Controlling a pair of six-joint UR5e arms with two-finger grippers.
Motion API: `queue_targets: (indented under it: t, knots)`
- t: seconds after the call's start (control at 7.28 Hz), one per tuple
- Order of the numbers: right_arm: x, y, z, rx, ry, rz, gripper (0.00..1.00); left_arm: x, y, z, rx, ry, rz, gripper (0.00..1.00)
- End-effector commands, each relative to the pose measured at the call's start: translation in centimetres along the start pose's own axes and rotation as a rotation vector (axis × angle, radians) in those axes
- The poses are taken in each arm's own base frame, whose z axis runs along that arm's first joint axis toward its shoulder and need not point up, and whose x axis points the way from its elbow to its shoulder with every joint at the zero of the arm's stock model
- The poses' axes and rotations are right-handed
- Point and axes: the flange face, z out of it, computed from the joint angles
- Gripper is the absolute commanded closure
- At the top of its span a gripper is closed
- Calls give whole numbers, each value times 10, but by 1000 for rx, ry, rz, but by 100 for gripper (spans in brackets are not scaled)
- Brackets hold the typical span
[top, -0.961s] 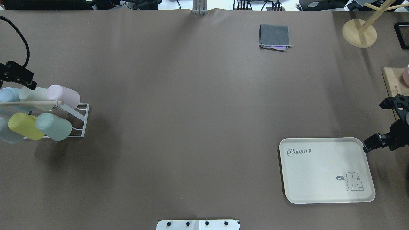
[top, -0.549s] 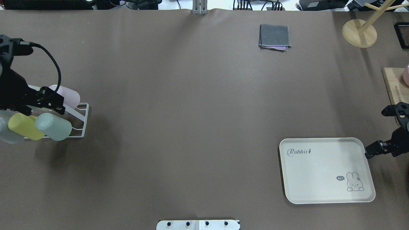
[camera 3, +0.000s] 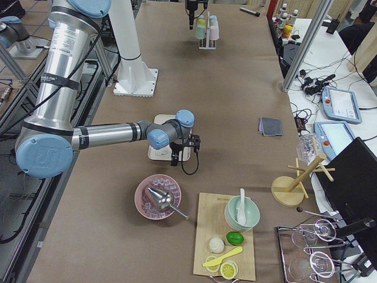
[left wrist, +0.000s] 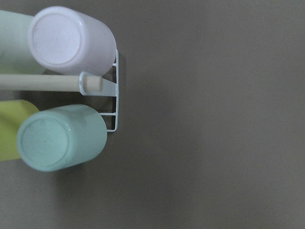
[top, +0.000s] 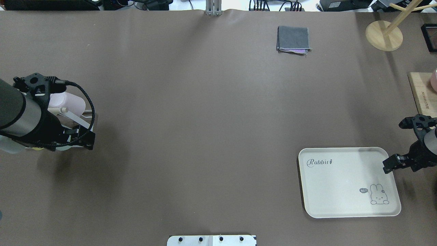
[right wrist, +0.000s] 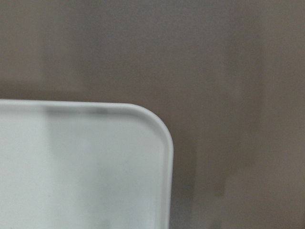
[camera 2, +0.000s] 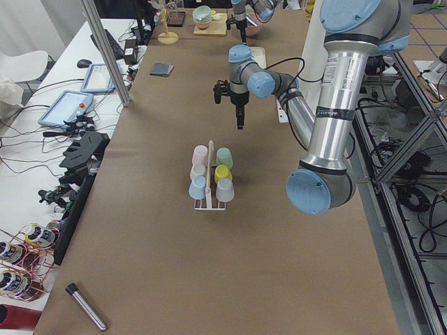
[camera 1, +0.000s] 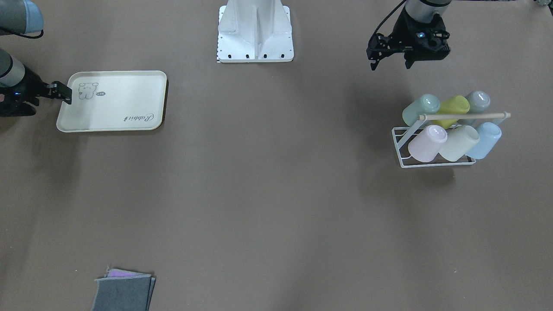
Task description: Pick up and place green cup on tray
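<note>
The green cup (camera 1: 421, 108) lies tilted in a white wire rack (camera 1: 402, 151), at the end of the row nearest the robot. It shows in the left wrist view (left wrist: 62, 138) at the lower left. In the overhead view my left arm hides it. My left gripper (camera 1: 390, 65) is open and empty. It hangs above the table on the robot's side of the rack, apart from the cup. The cream tray (top: 341, 184) lies empty at the near right. My right gripper (top: 389, 164) hovers at the tray's far right corner (right wrist: 157, 129), looks open and holds nothing.
The rack also holds a yellow-green cup (camera 1: 453, 106), a grey cup (camera 1: 477, 101), a pink cup (camera 1: 427, 142), a cream cup (camera 1: 460, 142) and a blue cup (camera 1: 484, 134) under a wooden handle (camera 1: 464, 115). A folded grey cloth (top: 293, 39), a wooden stand (top: 384, 34) and a cutting board (top: 421, 92) lie far right.
My left arm has swung in from the left edge over the rack and now covers most of the cups in the overhead view. My right gripper has drifted slightly nearer along the tray's right edge.
</note>
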Motion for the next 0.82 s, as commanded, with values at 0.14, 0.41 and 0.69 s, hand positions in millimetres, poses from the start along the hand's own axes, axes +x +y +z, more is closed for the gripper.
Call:
queue_targets:
  t: [0.14, 0.41, 0.69]
  knots:
    - [-5, 0, 24, -3, -32, 148, 4, 11, 51, 37, 71, -91, 84, 2]
    - [-7, 0, 23, -3, -37, 148, 7, 7, 90, 65, 117, -145, 147, 2]
    - [-12, 2, 17, -1, -53, 139, 15, -3, 121, 89, 191, -207, 253, 2]
